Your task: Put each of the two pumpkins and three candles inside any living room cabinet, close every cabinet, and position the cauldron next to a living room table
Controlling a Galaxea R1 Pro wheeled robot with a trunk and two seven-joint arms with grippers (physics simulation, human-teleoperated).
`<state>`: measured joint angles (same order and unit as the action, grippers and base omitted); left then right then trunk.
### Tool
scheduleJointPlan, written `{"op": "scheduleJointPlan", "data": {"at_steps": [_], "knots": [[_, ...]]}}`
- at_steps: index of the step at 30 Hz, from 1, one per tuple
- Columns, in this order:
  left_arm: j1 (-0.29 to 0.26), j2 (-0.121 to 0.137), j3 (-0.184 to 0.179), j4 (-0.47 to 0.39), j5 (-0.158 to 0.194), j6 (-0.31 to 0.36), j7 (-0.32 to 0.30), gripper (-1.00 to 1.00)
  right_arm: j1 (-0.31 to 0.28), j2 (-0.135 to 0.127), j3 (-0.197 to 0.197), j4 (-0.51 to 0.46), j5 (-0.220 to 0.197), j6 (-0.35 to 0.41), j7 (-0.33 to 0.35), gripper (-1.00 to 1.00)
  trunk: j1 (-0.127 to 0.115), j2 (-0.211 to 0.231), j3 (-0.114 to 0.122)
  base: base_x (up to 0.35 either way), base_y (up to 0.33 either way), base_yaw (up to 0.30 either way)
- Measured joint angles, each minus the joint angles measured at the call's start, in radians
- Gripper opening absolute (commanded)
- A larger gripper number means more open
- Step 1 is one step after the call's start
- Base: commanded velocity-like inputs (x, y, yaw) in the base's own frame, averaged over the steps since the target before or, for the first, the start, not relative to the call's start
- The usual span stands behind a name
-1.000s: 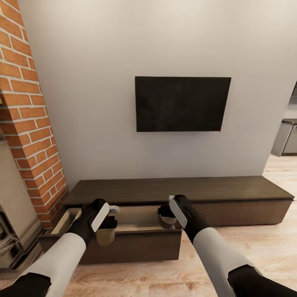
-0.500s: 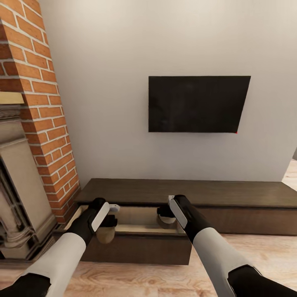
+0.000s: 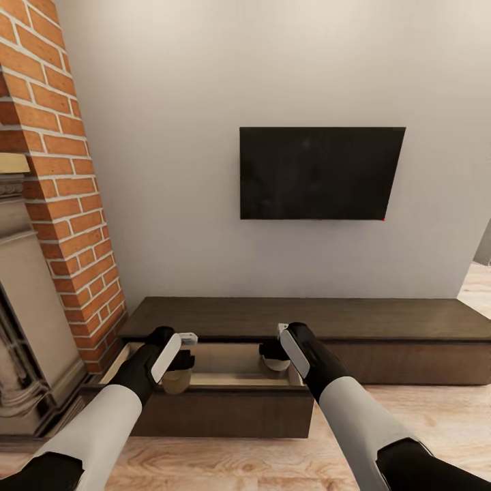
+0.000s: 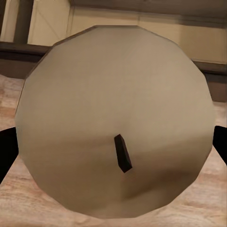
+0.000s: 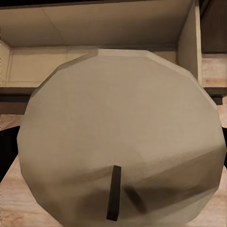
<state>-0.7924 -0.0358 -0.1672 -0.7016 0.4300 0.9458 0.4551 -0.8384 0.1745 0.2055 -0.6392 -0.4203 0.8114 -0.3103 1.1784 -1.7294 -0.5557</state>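
- Head view puts the robot in front of the long, low, dark brown wood cabinet (image 3: 307, 320) under the black wall TV (image 3: 320, 172), beside the red brick fireplace (image 3: 61, 191); 1 drawer (image 3: 211, 399) at the cabinet's near-fireplace end stands pulled out.
- Left gripper (image 3: 179, 365) is closed around a short, stubby beige-tan candle (image 4: 116, 120), whose dark wick faces the left wrist camera; it hangs at the open drawer's front edge.
- Right gripper (image 3: 273, 354) likewise clamps a 2nd beige candle (image 5: 123, 137), poised over the drawer's pale inside, which shows behind it in the right wrist view.
- What shows of the drawer's inside is bare pale board, though the candles hide much of it, so I cannot tell whether anything lies in it.
- Judging from this, 2 of the 3 candles are about to be dropped in but are not yet released.
- Left to do, as far as can be judged: release both candles, stow the 3rd candle and 2 pumpkins if not already in, shut the drawer, and set the cauldron next to the table.
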Motion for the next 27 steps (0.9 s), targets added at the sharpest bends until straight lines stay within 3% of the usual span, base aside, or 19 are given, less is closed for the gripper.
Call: {"op": "scheduleJointPlan", "data": {"at_steps": [9,27], "knots": [[0.0,0.0,0.001,0.0,0.001,-0.002,0.0,-1.0,0.0,0.0,0.0,0.0,-0.043,0.005,-0.001,-1.0,0.0,0.0,0.004,0.076,0.032,-0.064],[0.0,0.0,0.002,0.0,0.001,-0.002,0.0,-1.0,0.001,0.0,0.0,0.0,-0.047,0.006,-0.001,-1.0,0.0,0.0,0.011,0.062,0.041,-0.091]]}}
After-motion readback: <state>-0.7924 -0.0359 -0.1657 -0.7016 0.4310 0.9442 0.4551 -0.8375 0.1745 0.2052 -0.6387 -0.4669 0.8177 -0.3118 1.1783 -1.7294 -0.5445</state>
